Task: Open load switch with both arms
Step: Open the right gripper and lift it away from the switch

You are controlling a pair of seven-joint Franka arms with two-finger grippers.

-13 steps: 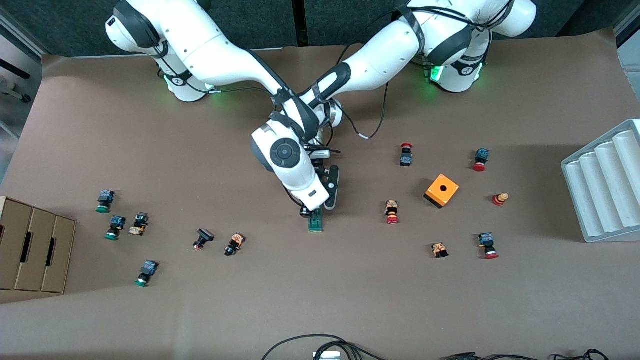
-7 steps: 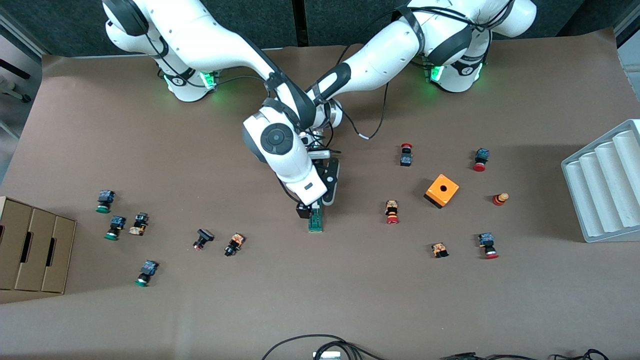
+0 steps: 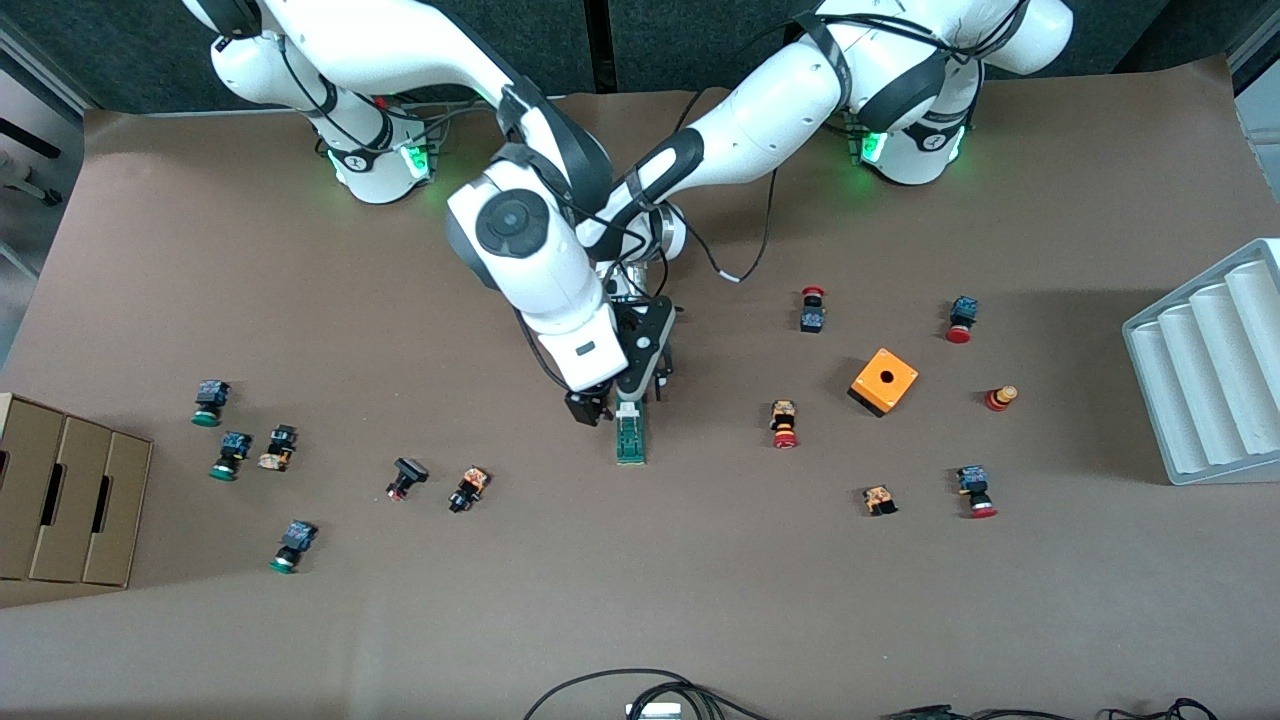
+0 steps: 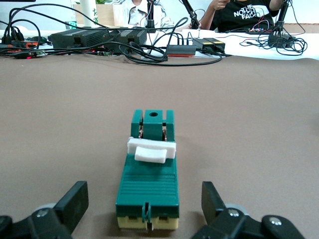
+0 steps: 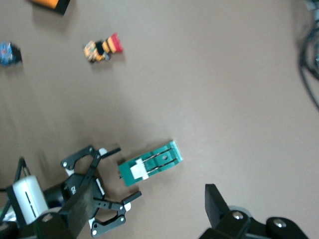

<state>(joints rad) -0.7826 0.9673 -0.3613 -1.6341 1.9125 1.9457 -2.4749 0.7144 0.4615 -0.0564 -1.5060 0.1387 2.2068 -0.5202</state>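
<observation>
The load switch [image 3: 630,437] lies on the brown table near its middle, a dark-green block with a white piece [image 3: 628,408] on top. In the left wrist view the load switch [image 4: 149,172] shows a pale yellow end. My left gripper [image 3: 643,392] is open and low. Its fingers [image 4: 74,203] stand on either side of that end without touching it. My right gripper [image 3: 590,410] hangs open and empty beside the switch, toward the right arm's end. In the right wrist view the load switch [image 5: 149,163] lies ahead of my right gripper [image 5: 144,214].
An orange cube [image 3: 884,381] with a hole and several small push-buttons [image 3: 784,424] lie toward the left arm's end. More push-buttons [image 3: 468,488] and a cardboard box [image 3: 65,500] are toward the right arm's end. A grey ribbed tray [image 3: 1210,370] sits at the table edge.
My left gripper has opened and let go of the load switch. The right arm has risen and drawn back toward its base, uncovering the white piece, and its jaws have widened.
</observation>
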